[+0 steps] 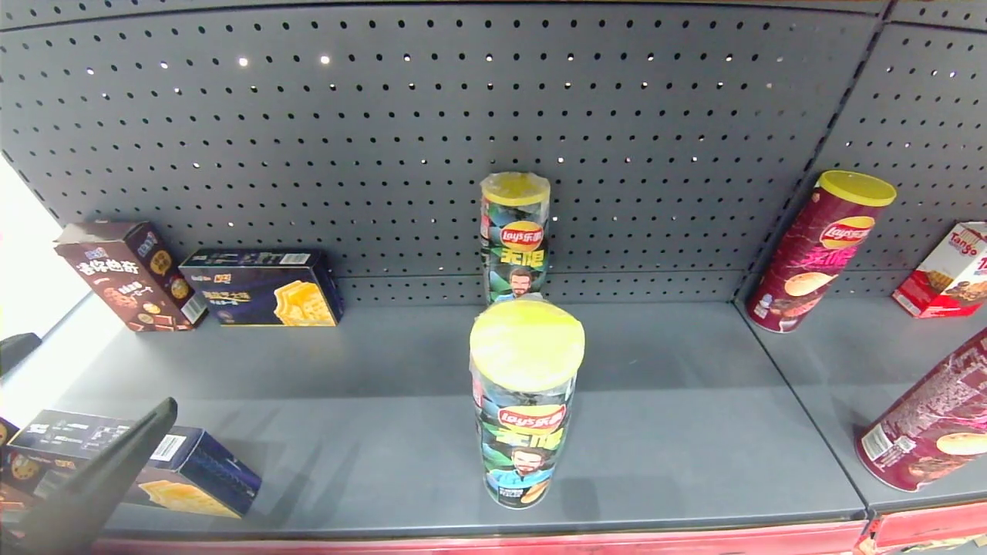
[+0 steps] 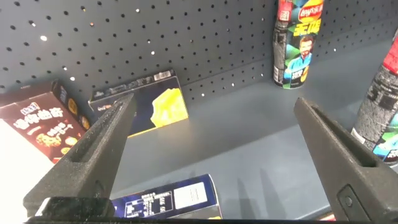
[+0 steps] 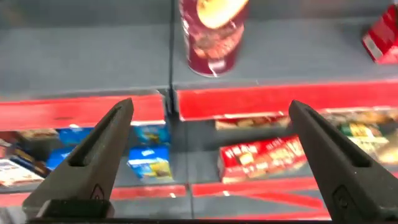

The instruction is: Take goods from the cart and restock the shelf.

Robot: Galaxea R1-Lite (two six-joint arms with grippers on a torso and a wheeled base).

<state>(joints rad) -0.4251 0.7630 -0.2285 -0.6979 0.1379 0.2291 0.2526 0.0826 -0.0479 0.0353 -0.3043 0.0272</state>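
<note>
Biggest thing here is the shelf (image 1: 678, 401). It's flat matte grey metal with a grey pegboard back (image 1: 385, 116) full of little round holes and a glossy red strip (image 1: 540, 543) along the near edge.

On the right bay there are two tall maroon tubes. One has a yellow lid, far back (image 1: 821, 250), and the other is near the edge (image 1: 925, 424).

Dead centre are two tall round cans with yellow plastic lids and busy green-and-black wraps. The near can (image 1: 524, 401) stands upright close to the near edge. The far can (image 1: 515, 235) is straight behind it against the pegboard.

The cardboard boxes:
- a brown cookie box (image 1: 127, 274), far left
- a dark blue cracker box (image 1: 266, 287) just beside it
- another blue box (image 1: 193, 470), near left
- a red-and-white box (image 1: 944, 274), far right

All of them have printed labels.

My left fingers (image 2: 93, 149) are black wedges, spread wide with nothing in them, over the near-left blue box. My right fingers (image 3: 93, 155) are spread wide too, low down in front of the red strip near the maroon tube.
</note>
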